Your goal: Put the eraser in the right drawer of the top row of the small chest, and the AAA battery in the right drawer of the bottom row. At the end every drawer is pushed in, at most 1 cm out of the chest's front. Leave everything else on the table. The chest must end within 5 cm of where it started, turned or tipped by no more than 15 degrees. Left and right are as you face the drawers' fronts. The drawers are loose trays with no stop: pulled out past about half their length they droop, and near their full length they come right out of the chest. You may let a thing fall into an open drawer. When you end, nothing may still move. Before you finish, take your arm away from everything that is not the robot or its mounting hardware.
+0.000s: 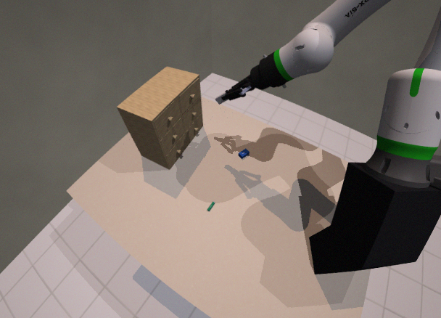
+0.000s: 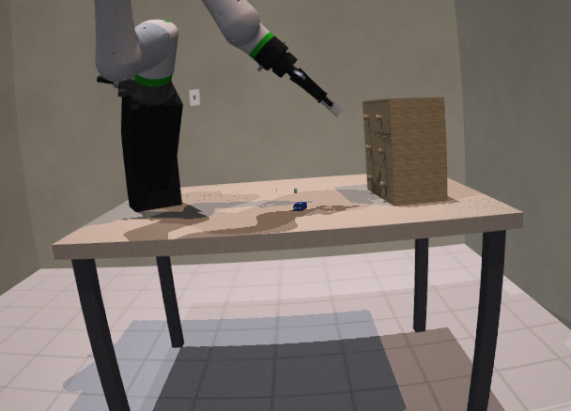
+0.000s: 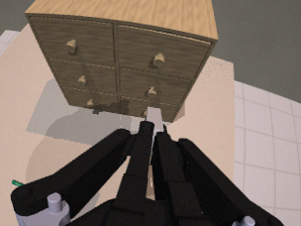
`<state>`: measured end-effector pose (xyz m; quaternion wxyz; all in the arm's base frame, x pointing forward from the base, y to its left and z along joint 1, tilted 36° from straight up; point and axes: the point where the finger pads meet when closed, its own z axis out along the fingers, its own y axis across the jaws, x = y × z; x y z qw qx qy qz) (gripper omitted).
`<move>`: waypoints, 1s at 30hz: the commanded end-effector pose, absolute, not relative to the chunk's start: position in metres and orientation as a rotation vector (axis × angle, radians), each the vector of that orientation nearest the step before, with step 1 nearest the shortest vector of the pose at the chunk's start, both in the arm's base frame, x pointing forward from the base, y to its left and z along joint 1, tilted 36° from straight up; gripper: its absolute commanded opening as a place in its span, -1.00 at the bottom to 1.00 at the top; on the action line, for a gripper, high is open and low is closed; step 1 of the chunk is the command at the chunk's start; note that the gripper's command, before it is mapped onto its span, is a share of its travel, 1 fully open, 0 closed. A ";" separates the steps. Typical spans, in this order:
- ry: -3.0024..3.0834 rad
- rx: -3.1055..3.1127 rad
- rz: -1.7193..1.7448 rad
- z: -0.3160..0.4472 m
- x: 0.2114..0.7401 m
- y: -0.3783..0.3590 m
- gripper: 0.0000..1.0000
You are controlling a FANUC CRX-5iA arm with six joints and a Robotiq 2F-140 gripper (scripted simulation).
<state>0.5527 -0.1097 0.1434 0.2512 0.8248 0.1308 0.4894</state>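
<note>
The small wooden chest (image 1: 163,114) stands on the table, with two columns of knobbed drawers that all look pushed in. It also shows in the exterior view (image 2: 406,149) and the wrist view (image 3: 126,49). My gripper (image 1: 222,99) (image 2: 334,110) (image 3: 151,118) is shut and empty. It hangs in the air in front of the chest's front, about level with the top row, apart from the chest. The blue eraser (image 1: 244,153) lies on the table below the arm (image 2: 300,205). The green AAA battery (image 1: 211,206) (image 2: 295,190) lies further out on the table.
The robot's black base (image 1: 370,219) stands on the table's end opposite the chest. The chest sits close to the table's edges on its back and side (image 2: 470,204).
</note>
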 end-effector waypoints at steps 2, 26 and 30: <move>0.344 2.285 1.255 0.140 0.552 -0.113 -1.00; 0.081 2.541 0.398 0.195 0.434 -0.074 -1.00; 0.072 2.545 0.370 0.199 0.426 -0.070 -1.00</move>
